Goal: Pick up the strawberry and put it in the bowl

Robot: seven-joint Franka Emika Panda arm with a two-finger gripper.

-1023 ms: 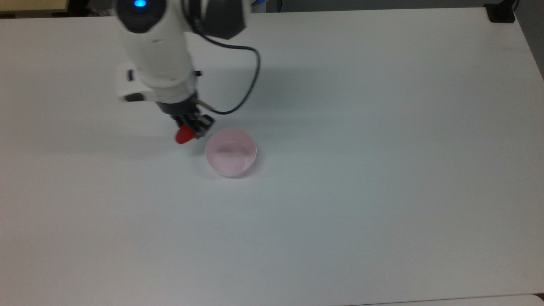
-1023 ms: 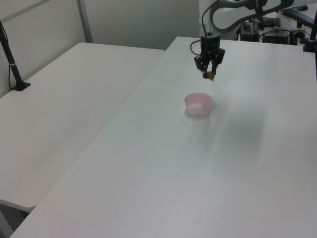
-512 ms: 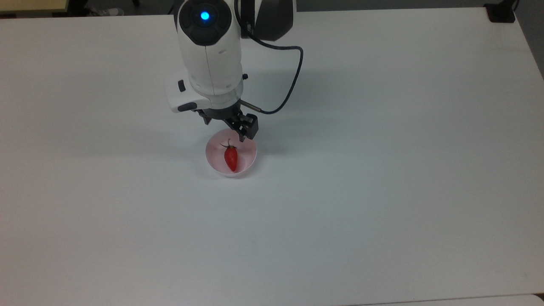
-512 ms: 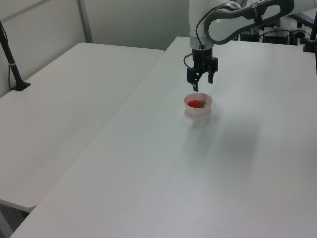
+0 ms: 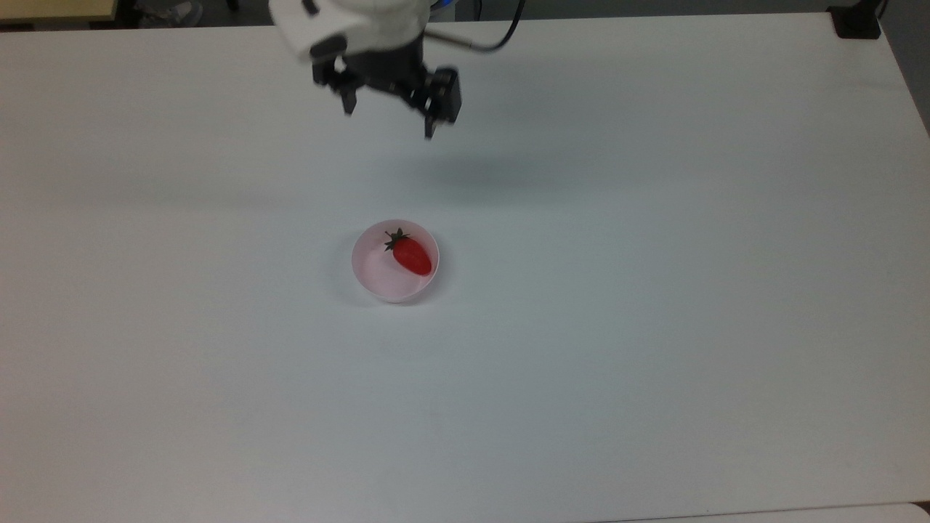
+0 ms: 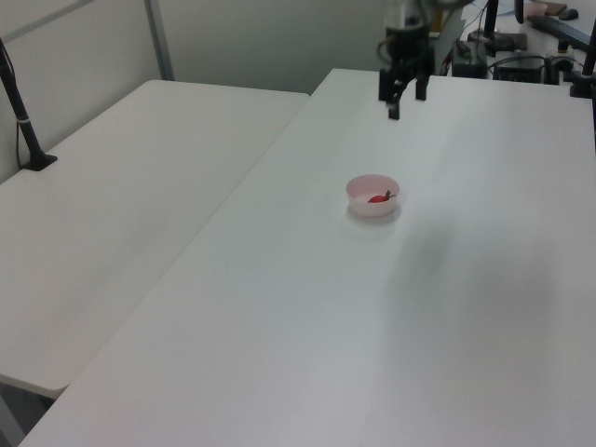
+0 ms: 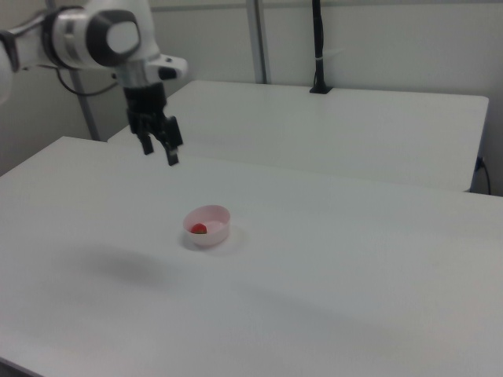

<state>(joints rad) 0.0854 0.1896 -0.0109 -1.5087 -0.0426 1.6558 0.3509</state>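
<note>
Strawberry (image 5: 410, 256) in bowl (image 5: 372, 274), half hidden by rim in right view; gripper (image 5: 389, 120) spread wide, empty, prob. well above table (image 5: 654, 290).

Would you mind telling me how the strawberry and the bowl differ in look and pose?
The strawberry is glossy red and elongated; the bowl is pale pink and round. The strawberry lies on its side, while the bowl stands upright. The strawberry is smaller and sits inside the bowl. Both are clear of the open gripper.

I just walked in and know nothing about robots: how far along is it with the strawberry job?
It looks finished. The strawberry lies inside the pink bowl on the white table. The gripper holds nothing: it is open and hangs high above the table, away from the bowl. Nothing seems left to do.
</note>
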